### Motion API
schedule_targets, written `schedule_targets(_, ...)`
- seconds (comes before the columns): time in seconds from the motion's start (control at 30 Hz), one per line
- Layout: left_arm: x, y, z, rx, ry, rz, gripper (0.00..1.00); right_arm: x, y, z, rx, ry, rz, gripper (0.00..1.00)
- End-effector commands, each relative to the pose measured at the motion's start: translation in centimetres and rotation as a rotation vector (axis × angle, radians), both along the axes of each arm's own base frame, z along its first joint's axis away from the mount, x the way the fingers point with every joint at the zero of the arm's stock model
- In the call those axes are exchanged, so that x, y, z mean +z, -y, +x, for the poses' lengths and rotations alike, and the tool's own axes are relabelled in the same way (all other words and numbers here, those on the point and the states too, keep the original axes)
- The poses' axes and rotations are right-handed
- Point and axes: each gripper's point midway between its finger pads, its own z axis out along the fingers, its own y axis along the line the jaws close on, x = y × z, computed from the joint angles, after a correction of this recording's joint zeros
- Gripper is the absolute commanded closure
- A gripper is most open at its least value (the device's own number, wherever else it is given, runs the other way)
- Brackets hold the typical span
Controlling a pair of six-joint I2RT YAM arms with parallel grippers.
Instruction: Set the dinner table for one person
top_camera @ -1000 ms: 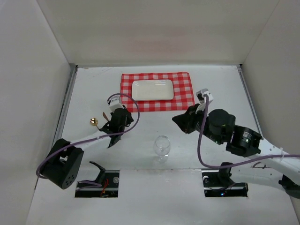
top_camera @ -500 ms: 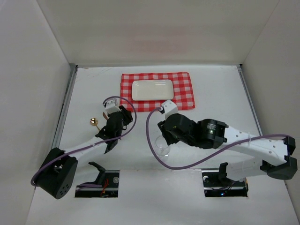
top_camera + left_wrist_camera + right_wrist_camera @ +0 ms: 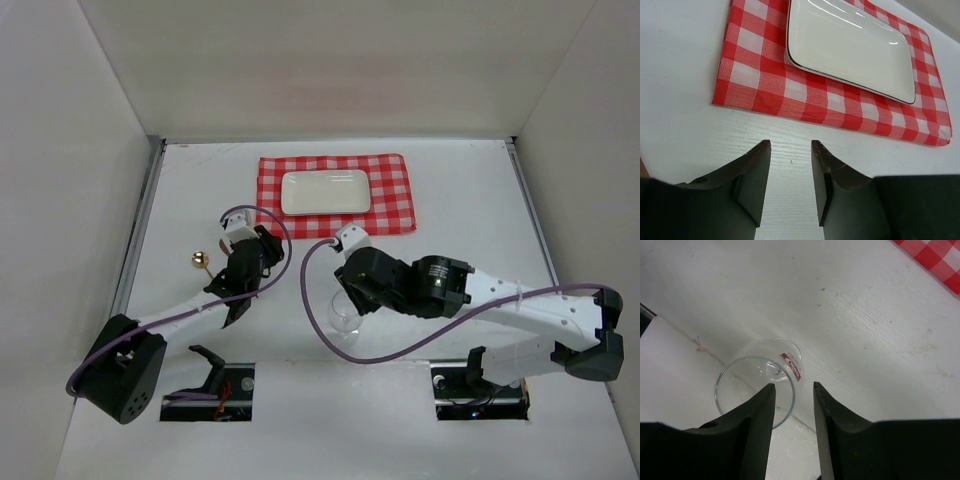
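Note:
The dinner table is a large white surface. A red-and-white checked cloth lies at its far middle with a white rectangular plate on it. A clear stemmed glass stands upright near the front edge. My right gripper hangs open just above it. In the right wrist view the glass is below the right gripper, with the near side of its rim between the jaws. My left gripper is open and empty. In its wrist view the left gripper is over bare table, just short of the cloth and plate.
A small gold object lies on the table left of my left gripper. Grey metal strips run along the table's sides, with white walls around. The right arm's purple cable loops beside the glass.
My right arm has swung left from the right side and come down over the glass, jaws open. My left gripper has barely moved and is holding still.

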Motion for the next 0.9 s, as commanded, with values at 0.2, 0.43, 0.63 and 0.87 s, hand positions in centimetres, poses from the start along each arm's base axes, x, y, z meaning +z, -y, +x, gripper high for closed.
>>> schedule_targets(0.2,0.6,0.2,0.4,0.004,0.029,-0.028,0.64,-1.6,-0.7,0.5,0.023,-0.003,-0.009,0.82)
schedule_targets(0.43,0.5,0.3,0.4,0.001,0.027,-0.027,0.64,3.3,0.8,3.2,-0.074,0.138,0.028,0.94)
schedule_targets(0.63,0.6,0.4,0.4,-0.003,0.030,-0.028,0.64,9.0,1.7,9.8,-0.235,0.317,0.141,0.95)
schedule_targets(0.87,0.5,0.4,0.4,-0.001,0.027,-0.030,0.64,12.5,8.0,23.8,-0.546,0.450,0.116,0.96)
